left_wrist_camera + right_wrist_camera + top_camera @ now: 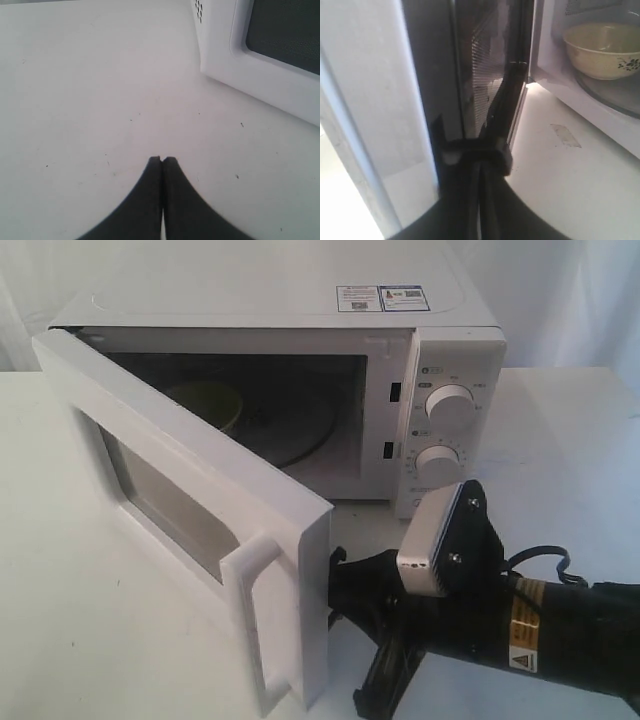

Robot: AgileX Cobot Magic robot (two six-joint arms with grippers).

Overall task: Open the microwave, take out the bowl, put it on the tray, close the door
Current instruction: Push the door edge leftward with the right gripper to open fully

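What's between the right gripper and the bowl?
Right wrist view: only bare table and the microwave's front sill lie between the right gripper, by the open door's edge, and the bowl inside.

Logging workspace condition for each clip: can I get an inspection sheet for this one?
Surface: white table, a few dark specks.
Job's things: microwave with door open; bowl inside; tray in view.
Clutter: nothing seen.
Grippers: left gripper shut, empty, over the table; right gripper shut, at the door's free edge.
Cables: dark cable looped by the right wrist.
Surroundings: white backdrop.
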